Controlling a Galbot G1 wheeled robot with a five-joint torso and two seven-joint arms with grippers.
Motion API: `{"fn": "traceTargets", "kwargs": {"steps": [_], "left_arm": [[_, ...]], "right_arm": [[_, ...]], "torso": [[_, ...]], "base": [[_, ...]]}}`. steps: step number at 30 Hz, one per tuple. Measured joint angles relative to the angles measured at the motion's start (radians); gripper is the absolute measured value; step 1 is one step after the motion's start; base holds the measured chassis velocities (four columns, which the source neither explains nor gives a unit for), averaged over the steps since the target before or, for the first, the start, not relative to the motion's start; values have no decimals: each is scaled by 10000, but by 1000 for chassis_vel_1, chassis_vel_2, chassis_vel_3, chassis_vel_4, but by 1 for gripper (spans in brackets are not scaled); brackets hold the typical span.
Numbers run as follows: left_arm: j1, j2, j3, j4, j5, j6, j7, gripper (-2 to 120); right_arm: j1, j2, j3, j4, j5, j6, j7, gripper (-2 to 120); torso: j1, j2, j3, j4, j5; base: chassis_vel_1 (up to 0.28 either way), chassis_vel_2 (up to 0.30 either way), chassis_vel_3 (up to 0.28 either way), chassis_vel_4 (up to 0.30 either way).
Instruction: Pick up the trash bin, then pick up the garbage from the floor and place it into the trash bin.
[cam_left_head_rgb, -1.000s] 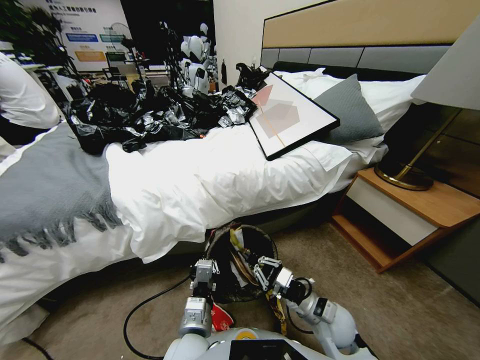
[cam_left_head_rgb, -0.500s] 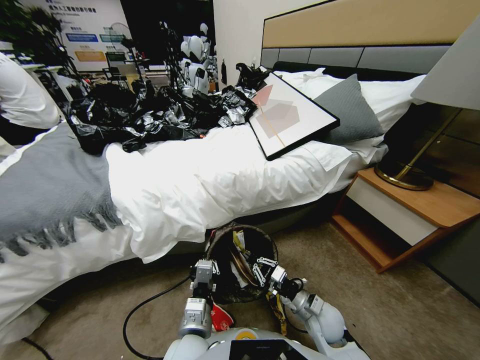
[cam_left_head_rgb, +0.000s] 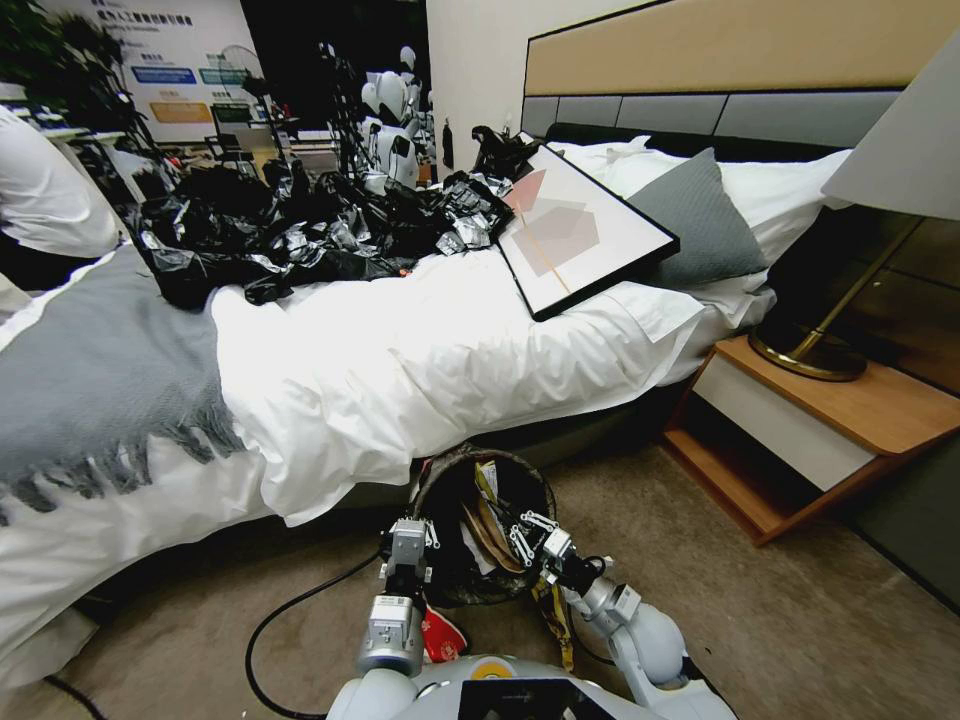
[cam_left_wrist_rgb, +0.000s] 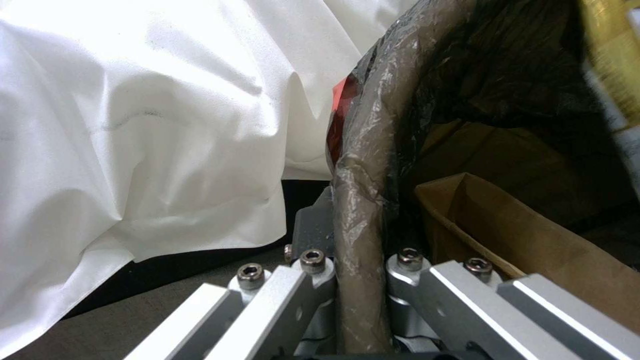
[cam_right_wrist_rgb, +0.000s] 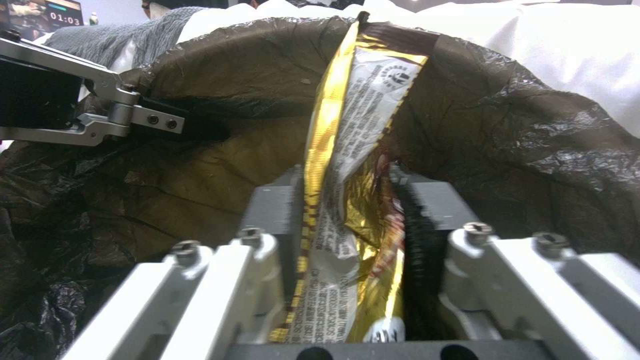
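The trash bin (cam_left_head_rgb: 455, 580), lined with a dark bag, is at the bed's edge just ahead of my base. My left gripper (cam_left_head_rgb: 408, 540) is shut on its near-left rim; in the left wrist view the bagged rim (cam_left_wrist_rgb: 363, 165) runs between the fingers (cam_left_wrist_rgb: 313, 262), and a brown paper bag (cam_left_wrist_rgb: 527, 240) lies inside. My right gripper (cam_left_head_rgb: 527, 535) hovers over the bin's mouth, opening around a yellow-gold foil wrapper (cam_right_wrist_rgb: 357, 125) that points into the liner (cam_right_wrist_rgb: 527, 135). A red-and-white packet (cam_left_head_rgb: 442, 635) and a yellow strip (cam_left_head_rgb: 556, 618) lie by my base.
The bed's white sheet (cam_left_head_rgb: 430, 370) overhangs just behind the bin. A heap of black bags (cam_left_head_rgb: 300, 235) and a framed picture (cam_left_head_rgb: 580, 230) lie on the bed. A wooden nightstand (cam_left_head_rgb: 810, 420) with a lamp stands right. A black cable (cam_left_head_rgb: 290, 610) loops on the carpet.
My right arm has moved mainly down, lowering the gold wrapper into the bin's mouth. The left gripper and the bin have stayed put.
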Motion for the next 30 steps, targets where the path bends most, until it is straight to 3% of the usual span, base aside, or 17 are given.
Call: {"fn": "traceTargets", "kwargs": {"steps": [1,4,9,10,13,20,25,28,30], "left_arm": [[0,0,0,0,0,0,0,1],[-2,-5,0,-6,4,1,4,1],[-6,-5,3,-7,3,1,5,1],[-11,-8,6,-7,4,1,7,1],[-21,4,16,1,3,1,8,1],[-19,36,19,29,-7,1,8,1],[-23,44,19,76,-20,-1,8,1],[-35,44,19,133,-28,-6,3,1],[-35,44,16,134,-30,-8,2,1]], "right_arm": [[0,0,0,0,0,0,0,45],[-37,-4,30,67,-2,5,0,61],[-48,-4,50,96,-3,14,0,68],[-88,-5,68,159,-6,26,1,80],[-330,-8,79,455,-52,199,1,95],[-657,8,81,1304,-186,350,270,108],[-1077,212,201,2516,-505,407,1475,114],[-1523,556,267,3258,-1425,427,3446,114],[-1673,652,268,3407,-1648,426,3932,114]], "torso": [[0,0,0,0,0],[0,0,-1,0,0],[0,0,0,0,0],[0,0,0,0,0],[0,0,0,0,-1],[0,0,0,1,0],[0,0,-1,1,-2],[0,0,-1,1,-1],[0,0,0,0,-1]], "base": [[0,0,0,0],[0,0,0,0],[0,0,0,0],[0,0,0,0],[0,0,0,0],[0,0,0,0],[0,0,0,0],[0,0,0,0],[0,0,0,0]]}}
